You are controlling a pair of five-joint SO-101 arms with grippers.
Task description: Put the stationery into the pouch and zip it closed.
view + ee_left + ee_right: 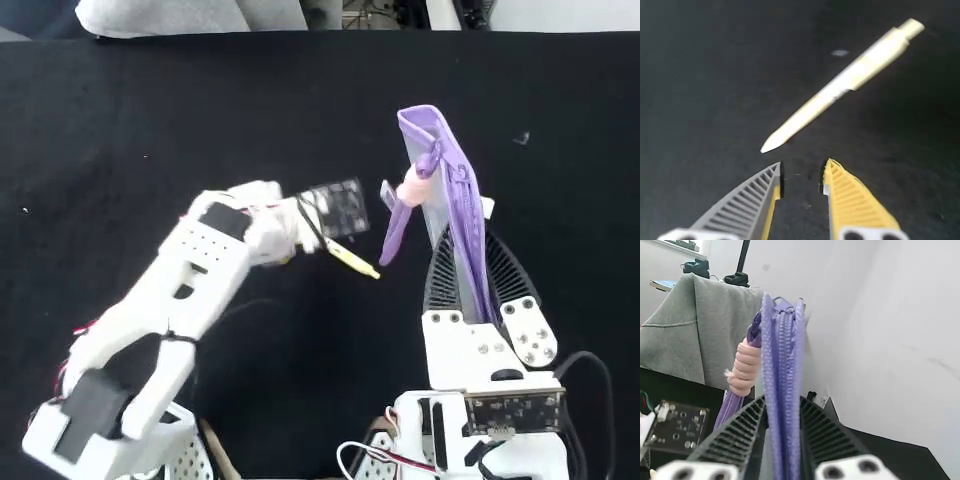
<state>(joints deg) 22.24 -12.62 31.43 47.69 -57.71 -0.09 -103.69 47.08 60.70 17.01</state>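
Where the bench is covered in black, the following items are listed.

Item 1: a pen, pale yellow, laid flat on the bench. Its pointed end is just ahead of the left pincer, whose jaws are parted narrowly with nothing held. The pen is judged light, stiff and smooth, and liable to roll or skid. It is best taken across the middle of the barrel.

Item 2: a pouch, purple woven fabric, held upright off the bench and clamped between the closed jaws of the right pincer. A pink coil is hung at its zip. The pouch is judged soft and floppy. Whether its mouth is open cannot be told.
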